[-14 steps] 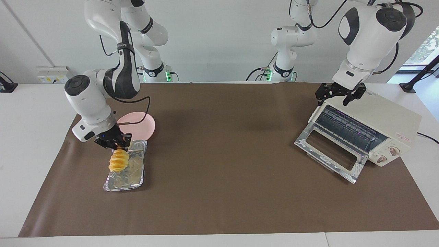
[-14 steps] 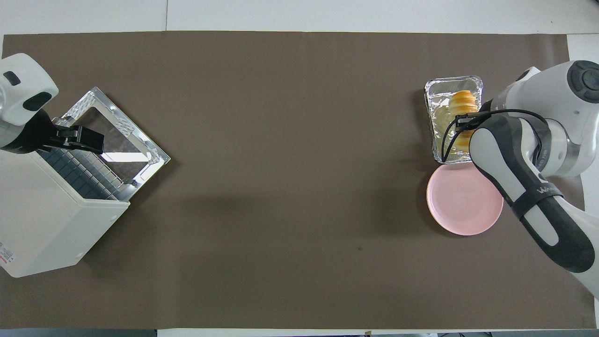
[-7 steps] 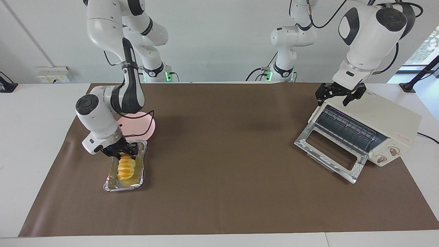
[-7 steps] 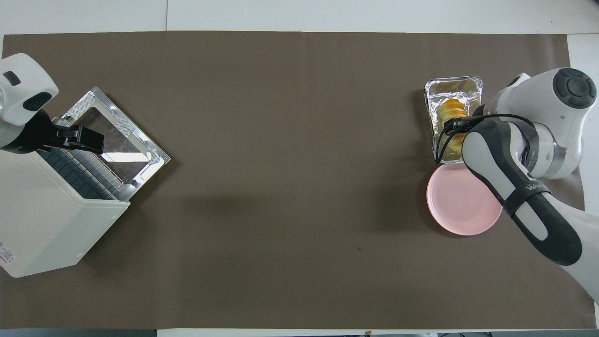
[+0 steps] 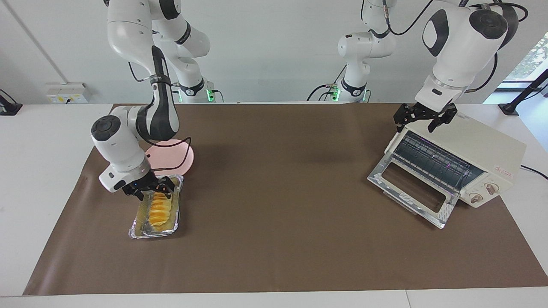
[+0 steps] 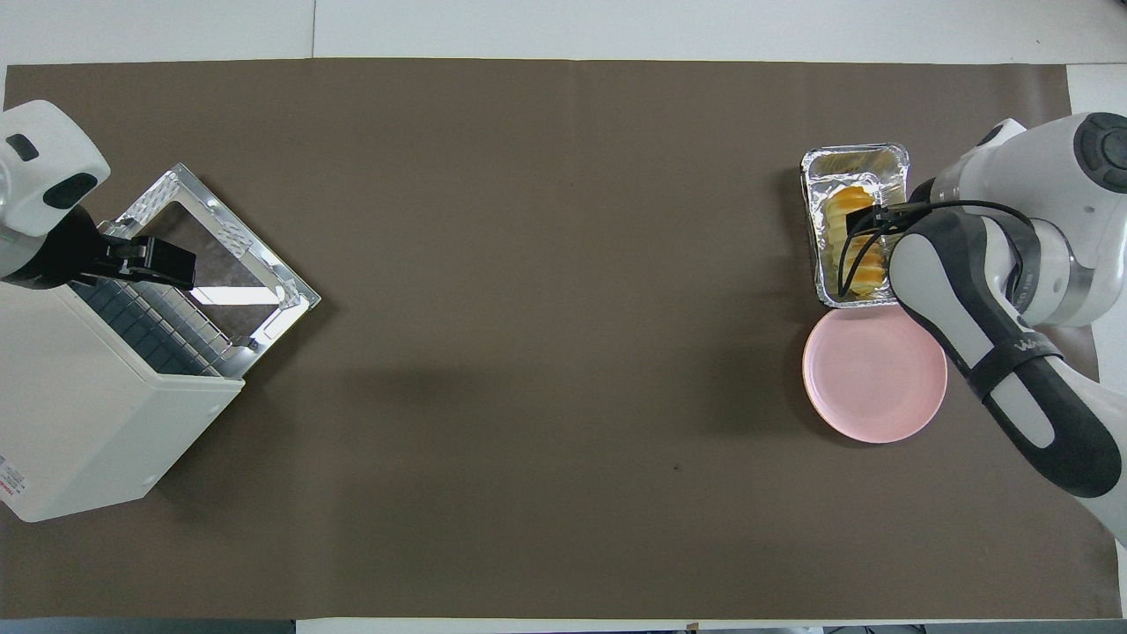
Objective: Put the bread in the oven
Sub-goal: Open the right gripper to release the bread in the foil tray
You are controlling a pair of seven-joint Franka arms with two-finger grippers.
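Note:
The bread (image 5: 159, 208) (image 6: 850, 239), a ridged yellow-orange loaf, lies flat in the silver foil tray (image 5: 153, 233) (image 6: 854, 157) at the right arm's end of the table. My right gripper (image 5: 150, 190) (image 6: 868, 220) hangs open just over the loaf's middle, one finger on each side of it, with no grip on it. The cream-white oven (image 5: 473, 143) (image 6: 79, 414) stands at the left arm's end with its glass door (image 5: 409, 193) (image 6: 220, 255) folded down and the wire rack showing. My left gripper (image 5: 421, 119) (image 6: 150, 261) waits open over the oven's top front edge.
A pink round plate (image 5: 182, 160) (image 6: 872, 379) sits beside the foil tray, nearer to the robots. A brown mat (image 5: 278, 192) covers the table between the tray and the oven.
The right gripper held the bread flat in the foil tray and opened, letting it go. The left arm has not moved.

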